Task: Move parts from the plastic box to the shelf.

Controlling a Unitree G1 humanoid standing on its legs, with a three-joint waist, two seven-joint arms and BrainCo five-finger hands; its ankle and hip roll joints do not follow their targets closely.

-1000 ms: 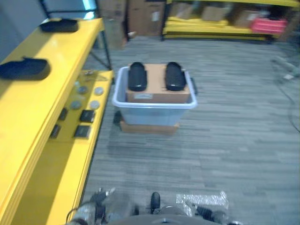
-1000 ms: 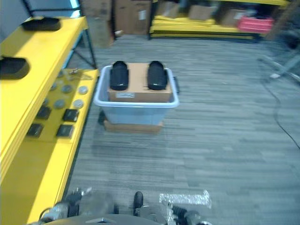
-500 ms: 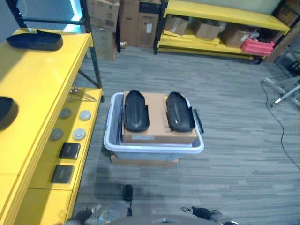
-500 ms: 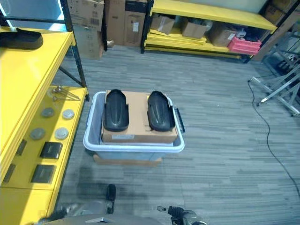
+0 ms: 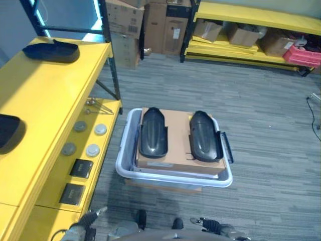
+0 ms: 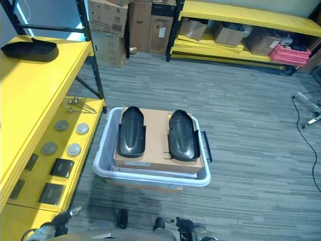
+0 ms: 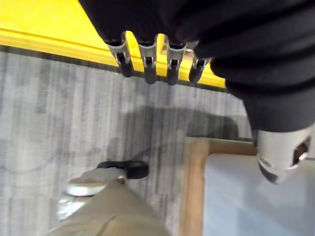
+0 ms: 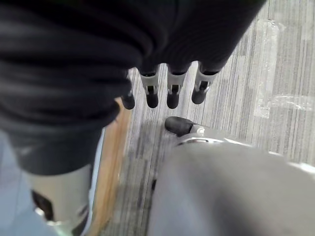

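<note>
Black parts lie on cardboard in the plastic box, centre frame; both hands, left and right, seemingly relaxed, hold nothing. Next: reach for one part in the box.

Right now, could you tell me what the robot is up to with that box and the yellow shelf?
Nothing is being handled at this moment. The robot stands in front of the plastic box on the floor, where two black parts lie side by side on a cardboard box inside it. Two similar black parts lie on top of the yellow shelf. The left hand and the right hand hang low, fingers relaxed and holding nothing.
</note>
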